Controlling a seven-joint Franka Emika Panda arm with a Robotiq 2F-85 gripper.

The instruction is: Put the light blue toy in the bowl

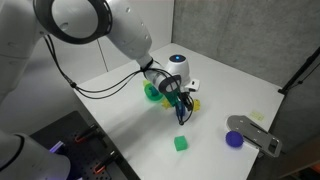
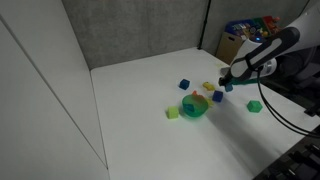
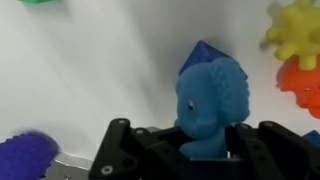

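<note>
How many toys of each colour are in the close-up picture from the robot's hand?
light blue toy: 1
dark blue blocks: 2
yellow toy: 1
orange toy: 1
purple thing: 1
green thing at top edge: 1
Total: 7

Arm (image 1: 120, 35) came in from the upper left in an exterior view, forearm sloping down to the wrist (image 1: 176, 68). Gripper (image 1: 181, 103) pointed downward, low. In the wrist view its jaws were clamped on the light blue toy (image 3: 210, 100), black fingers (image 3: 120, 152) on either side of the toy's base.
</note>
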